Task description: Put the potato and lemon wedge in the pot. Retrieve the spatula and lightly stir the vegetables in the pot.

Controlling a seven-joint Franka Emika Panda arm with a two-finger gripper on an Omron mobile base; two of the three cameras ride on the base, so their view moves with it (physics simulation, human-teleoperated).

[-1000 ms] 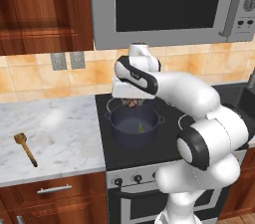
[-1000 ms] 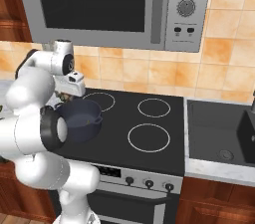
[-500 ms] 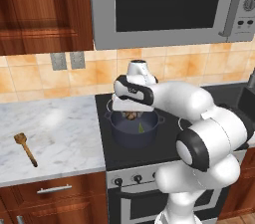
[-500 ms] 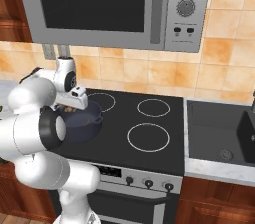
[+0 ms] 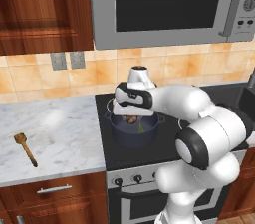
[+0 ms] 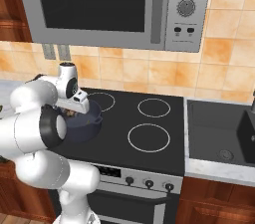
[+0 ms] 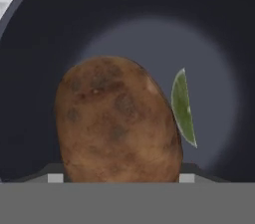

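- While the arm reaches over the stove, the spatula [image 5: 26,149] is way off on the left, lying flat on the marble desk [image 5: 60,133], well apart from everything else.
- Moving right, the pot [image 5: 133,129] sits on the front-left burner of the black stove [image 5: 164,143], and the gripper [image 5: 132,117] hangs right over its mouth.
- From the hand view, the potato [image 7: 117,121] is between the two light grey finger tips of the gripper, which stand wide apart on either side of it. Can't tell whether they actually press on it or just flank it.
- Also in the hand view, the lemon wedge [image 7: 183,108] lies on the pot's floor just to the right of the potato, looking like it touches or nearly touches it.
- In the left base view you can just spot the brown lump and a green sliver [image 5: 141,128] inside the pot under the hand.
- Right base view: same pot [image 6: 82,123] with the hand [image 6: 75,106] over it, three free burners to its right, and a dark sink [image 6: 219,136] at the far right.
- Microwave [image 6: 107,6] is mounted above the stove.
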